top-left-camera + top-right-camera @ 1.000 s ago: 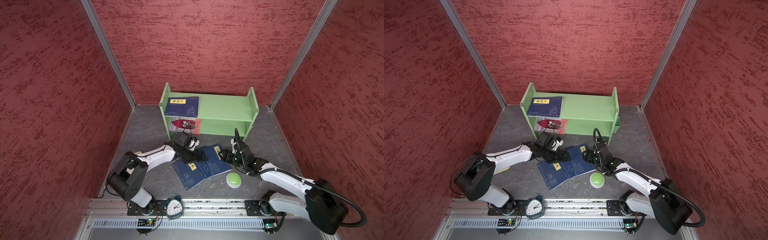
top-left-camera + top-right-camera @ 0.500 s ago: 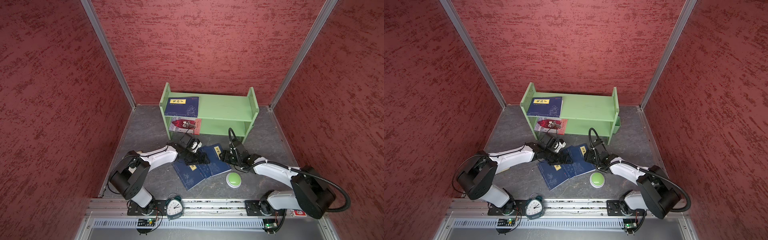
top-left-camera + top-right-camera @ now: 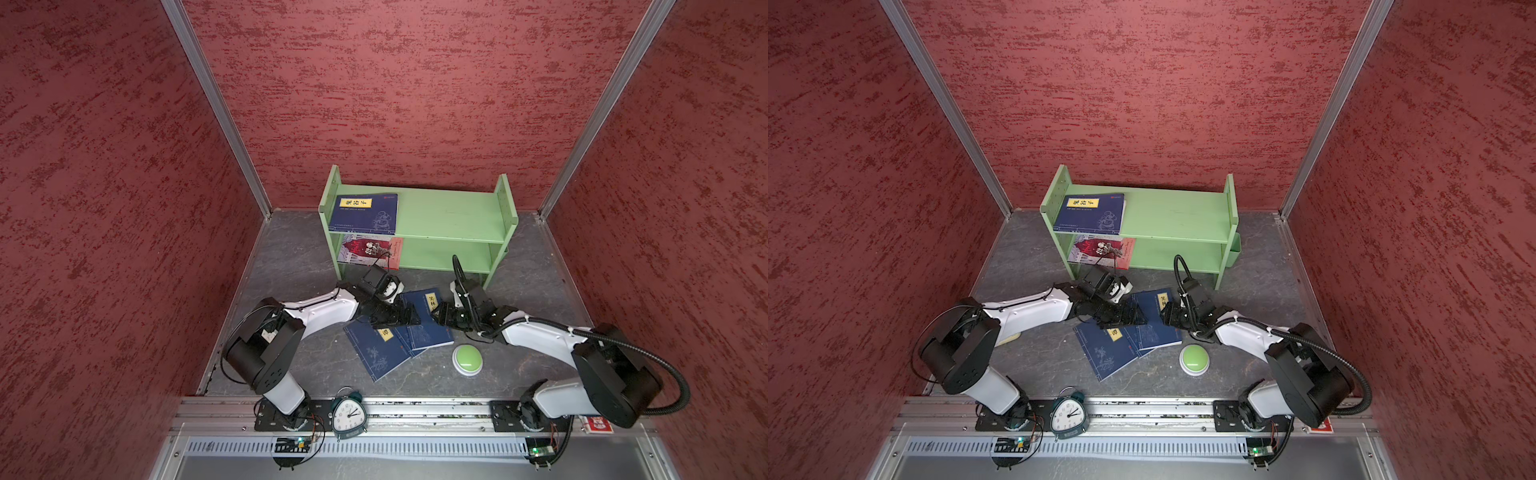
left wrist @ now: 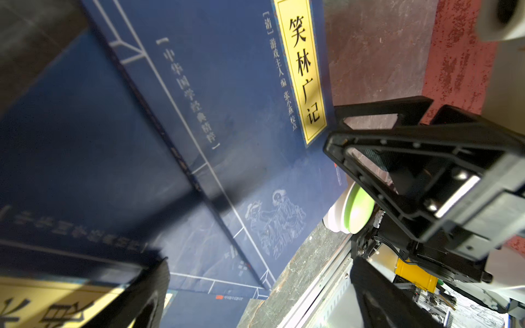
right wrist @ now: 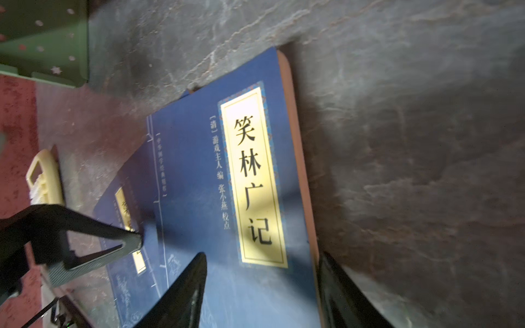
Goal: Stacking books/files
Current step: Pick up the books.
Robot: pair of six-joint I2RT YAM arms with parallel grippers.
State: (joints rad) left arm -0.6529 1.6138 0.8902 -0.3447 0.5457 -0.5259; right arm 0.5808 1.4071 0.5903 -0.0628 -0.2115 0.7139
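1. Three navy books (image 3: 376,349) lie fanned on the bench (image 3: 299,266).
2. Left gripper (image 3: 413,316) fingers wide; right gripper (image 5: 262,255) fingers part-open astride the top book's (image 5: 196,170) edge, empty.
3. Advisable: square edges before lifting.

navy books (image 3: 428,332) — yellow labels (image 3: 355,203), green shelf (image 3: 449,216)

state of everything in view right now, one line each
floor books, three, overlapping, fanned
shelf book, flat on the green shelf, top level
red-and-white book, flat on its lower level
left hand, open, over the floor books
right hand, open, astride the edge of the top floor book
alarm clock, lying on its back, face up
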